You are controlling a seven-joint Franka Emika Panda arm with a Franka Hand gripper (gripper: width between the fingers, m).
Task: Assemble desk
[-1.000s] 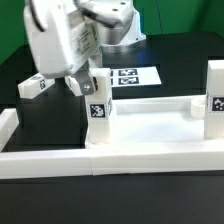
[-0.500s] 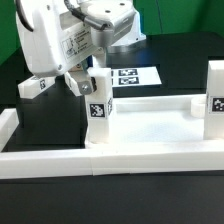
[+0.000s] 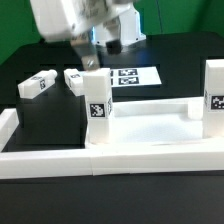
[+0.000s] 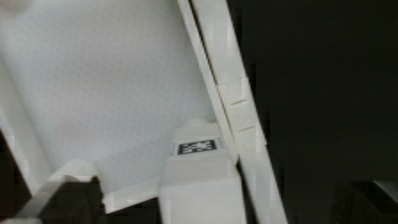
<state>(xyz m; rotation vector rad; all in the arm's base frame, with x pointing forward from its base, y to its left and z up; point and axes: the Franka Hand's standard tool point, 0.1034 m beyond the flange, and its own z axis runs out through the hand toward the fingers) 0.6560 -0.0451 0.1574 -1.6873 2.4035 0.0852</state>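
The desk top lies at centre-right of the exterior frame on the black table, just behind a long white border rail. A tagged leg stands upright at its left corner, and a second leg stands at the frame's right edge. At mid-left lie a loose leg and its neighbour, with the marker board to their right. The gripper hangs just above the tagged leg, apart from it and blurred. In the wrist view one fingertip sits well off to the side of the leg's tag, so the jaws seem spread wide, holding nothing.
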